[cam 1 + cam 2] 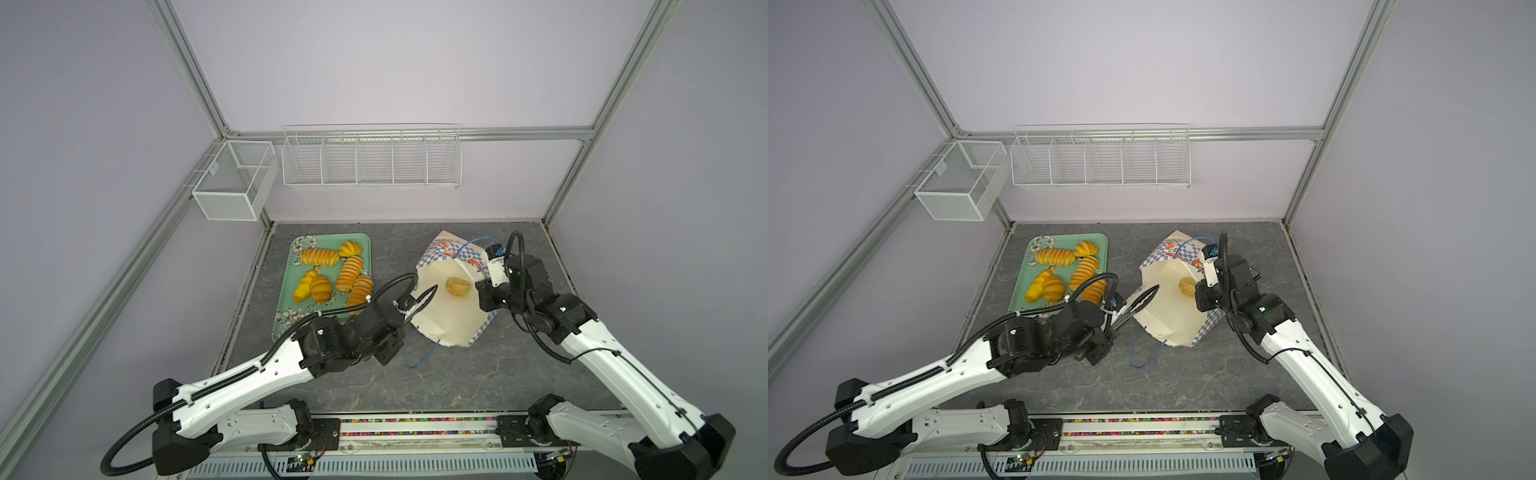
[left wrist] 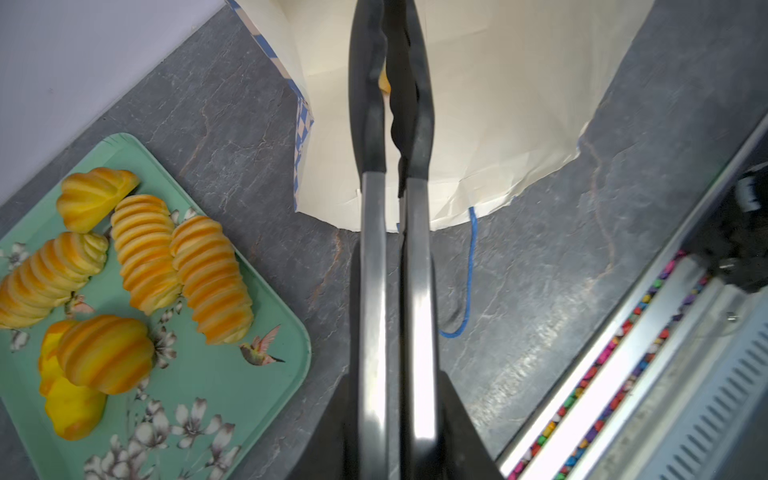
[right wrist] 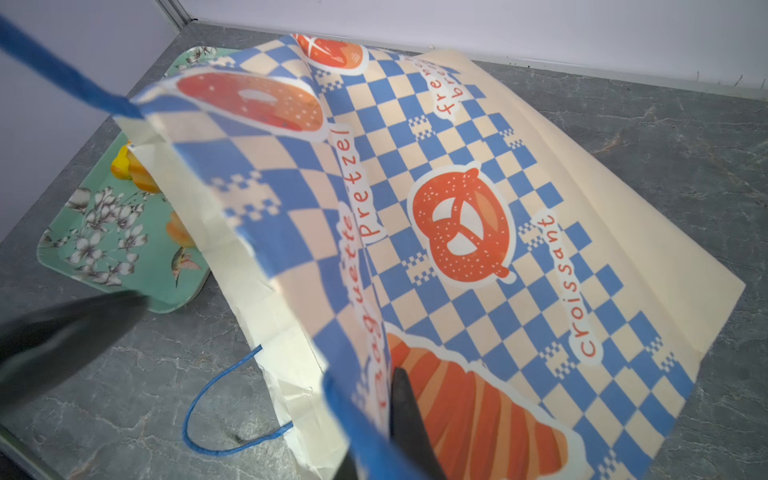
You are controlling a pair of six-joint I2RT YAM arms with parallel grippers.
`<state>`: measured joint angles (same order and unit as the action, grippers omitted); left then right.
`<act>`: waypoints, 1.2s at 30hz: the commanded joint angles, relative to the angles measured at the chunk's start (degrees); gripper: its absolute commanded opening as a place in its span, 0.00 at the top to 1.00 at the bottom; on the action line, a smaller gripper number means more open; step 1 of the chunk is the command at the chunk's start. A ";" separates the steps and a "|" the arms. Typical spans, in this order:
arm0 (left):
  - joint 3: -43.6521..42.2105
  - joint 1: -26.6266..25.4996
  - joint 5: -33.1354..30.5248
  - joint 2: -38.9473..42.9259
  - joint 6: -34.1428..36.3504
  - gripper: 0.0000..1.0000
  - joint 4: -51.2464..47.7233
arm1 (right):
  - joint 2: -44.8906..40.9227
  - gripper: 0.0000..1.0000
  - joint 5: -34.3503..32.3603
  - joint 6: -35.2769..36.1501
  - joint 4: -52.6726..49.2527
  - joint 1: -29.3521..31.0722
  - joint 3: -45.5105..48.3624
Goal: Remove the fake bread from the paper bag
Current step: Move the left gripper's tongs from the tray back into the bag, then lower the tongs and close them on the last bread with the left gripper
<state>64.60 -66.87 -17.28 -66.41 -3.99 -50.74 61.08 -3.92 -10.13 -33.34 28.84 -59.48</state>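
One bun [image 1: 458, 286] lies inside the paper bag [image 1: 446, 328], close to the bag's 3 o'clock wall. The bag sits tilted right of the table's middle, its cream mouth gaping upward. The right gripper [image 1: 480, 287] is clamped on that 3 o'clock rim and holds it up. The tongs [image 1: 424, 300] reach into the mouth from 8 o'clock. Their black tips are almost pressed together with only a slit between them. They hold nothing and stop just short of the bun; whether they touch the paper I cannot tell. The left gripper [image 2: 395, 436] squeezes the tongs' metal arms. At the bag's 9 o'clock, six pieces of fake bread [image 1: 349, 272] rest on a green tray [image 1: 291, 309].
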 commanded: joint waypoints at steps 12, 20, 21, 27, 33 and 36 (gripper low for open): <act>14.35 -3.73 -18.36 -19.96 21.17 0.58 -4.24 | -1.40 0.93 5.00 1.74 -4.36 -0.37 -2.44; 15.64 -4.41 -28.25 -29.85 29.34 0.52 1.64 | -1.82 0.93 6.84 2.28 -5.55 -0.43 -2.41; 15.43 -4.36 -28.20 -30.30 30.53 0.52 2.98 | -1.92 0.93 7.23 2.31 -5.70 -0.44 -2.31; 15.13 -3.66 -28.16 -31.82 35.36 0.50 8.69 | -2.24 0.93 8.88 2.67 -7.04 -0.40 -2.19; 15.57 -2.74 -28.57 -35.08 37.63 0.50 9.49 | -3.31 0.93 9.91 2.68 -7.72 -0.38 -2.48; 14.30 -2.51 -28.32 -35.31 37.74 0.51 11.08 | -4.03 0.93 9.52 2.42 -7.98 -0.45 -2.56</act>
<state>79.15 -69.91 -44.12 -100.66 32.05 -41.71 58.78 2.85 -8.16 -40.10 28.16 -60.77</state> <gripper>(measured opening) 0.496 0.071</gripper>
